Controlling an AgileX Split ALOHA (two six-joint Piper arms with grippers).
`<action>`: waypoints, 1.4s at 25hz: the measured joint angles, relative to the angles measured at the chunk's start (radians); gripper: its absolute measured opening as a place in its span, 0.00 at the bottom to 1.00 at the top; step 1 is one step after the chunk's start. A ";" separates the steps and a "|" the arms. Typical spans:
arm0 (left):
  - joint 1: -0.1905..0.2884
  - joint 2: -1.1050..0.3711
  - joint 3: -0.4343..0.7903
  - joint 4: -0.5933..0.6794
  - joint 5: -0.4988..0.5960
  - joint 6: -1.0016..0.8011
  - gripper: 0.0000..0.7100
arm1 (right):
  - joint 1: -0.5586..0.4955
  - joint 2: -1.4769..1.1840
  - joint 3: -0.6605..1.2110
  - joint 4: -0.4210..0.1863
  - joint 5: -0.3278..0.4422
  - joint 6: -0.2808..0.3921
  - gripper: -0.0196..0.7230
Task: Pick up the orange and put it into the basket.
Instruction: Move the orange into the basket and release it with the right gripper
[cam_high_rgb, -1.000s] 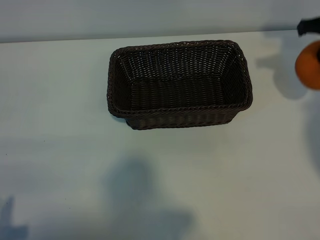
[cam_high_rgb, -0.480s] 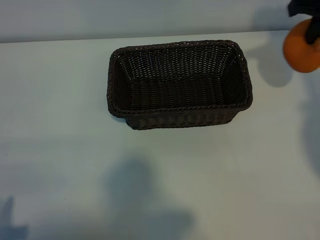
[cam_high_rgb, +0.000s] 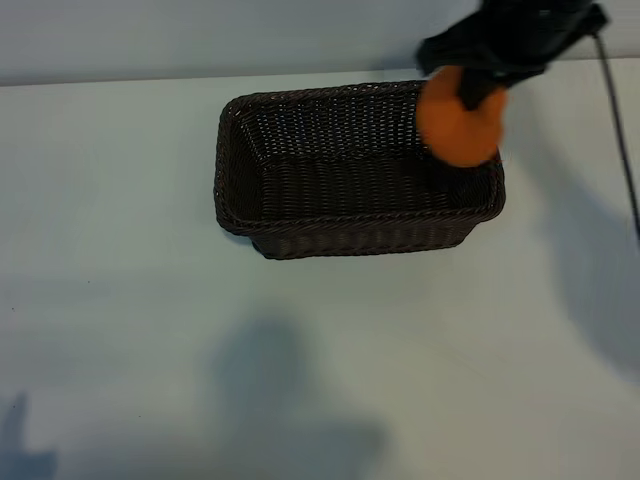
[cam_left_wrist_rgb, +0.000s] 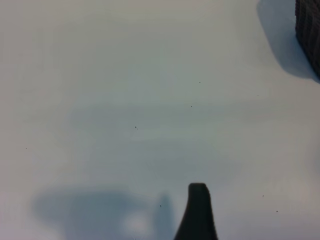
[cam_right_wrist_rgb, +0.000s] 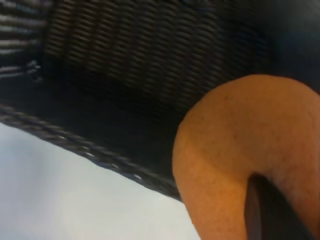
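Beyond the exterior view, the right wrist view shows a finger (cam_right_wrist_rgb: 270, 210) pressing the orange (cam_right_wrist_rgb: 240, 150).

Light: even and fairly bright, cool cast on the white table (cam_high_rgb: 120, 200).
Shadows: soft grey patches low in the exterior view and a broad one on its right side; a dark one beside the basket (cam_left_wrist_rgb: 309, 27) in the left wrist view.
Blur: the orange (cam_high_rgb: 458, 125) and right gripper (cam_high_rgb: 478, 85) are smeared.
Focus: the orange (cam_right_wrist_rgb: 250, 160) and basket weave (cam_right_wrist_rgb: 150, 50) look soft close up.
Glare: none.
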 joint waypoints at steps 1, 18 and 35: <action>0.000 0.000 0.000 0.000 0.000 0.000 0.84 | 0.012 0.024 -0.027 -0.001 0.005 0.000 0.11; 0.000 0.000 0.000 0.000 0.000 0.000 0.84 | 0.051 0.317 -0.200 -0.022 0.003 0.010 0.11; 0.000 0.000 0.001 0.000 0.000 -0.002 0.84 | 0.051 0.374 -0.201 -0.011 -0.001 0.010 0.18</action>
